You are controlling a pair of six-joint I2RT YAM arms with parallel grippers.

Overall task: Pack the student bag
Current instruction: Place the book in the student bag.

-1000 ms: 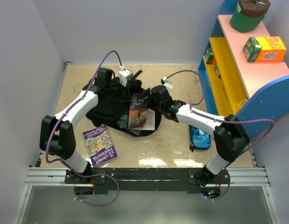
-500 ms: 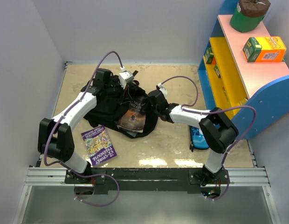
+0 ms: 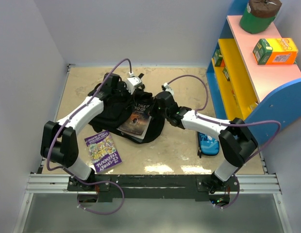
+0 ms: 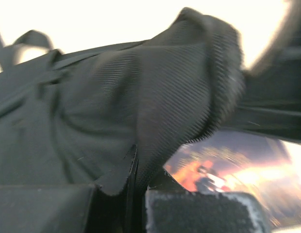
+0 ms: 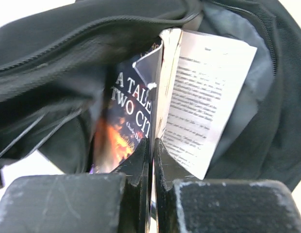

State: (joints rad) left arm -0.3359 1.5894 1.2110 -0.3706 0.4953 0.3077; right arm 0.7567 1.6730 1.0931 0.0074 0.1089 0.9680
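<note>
Closest to the arms, a purple book [image 3: 103,151] lay flat toward the near left corner of the worktop [image 3: 179,155]. A pencil case [image 3: 208,143] lay by the right edge, below the shelf [image 3: 238,73]. Neither was packed yet.

The bag [image 3: 107,119] sat mid-worktop, slightly left of centre, with its mouth turned toward the right arm. The right gripper [image 5: 152,155] was clamped narrow on the cover of a novel [image 5: 121,131], whose pages fanned loose beside it against the grey lining. A second earlier the novel had stood steeper, out over the bag's front. It had since dropped lower and slid leftward, so its far end lay under the black fabric while its near end showed outside the opening.

Beyond it, the left gripper [image 4: 136,194] was pinched tight on a fold of the bag's upper flap and held it raised. That arm had shifted a little to the right and toward the near edge, which appeared to widen the mouth.

I judged the first book to be partway in. It likely needed a further push before release, and the loose pages could crumple against the lining.
</note>
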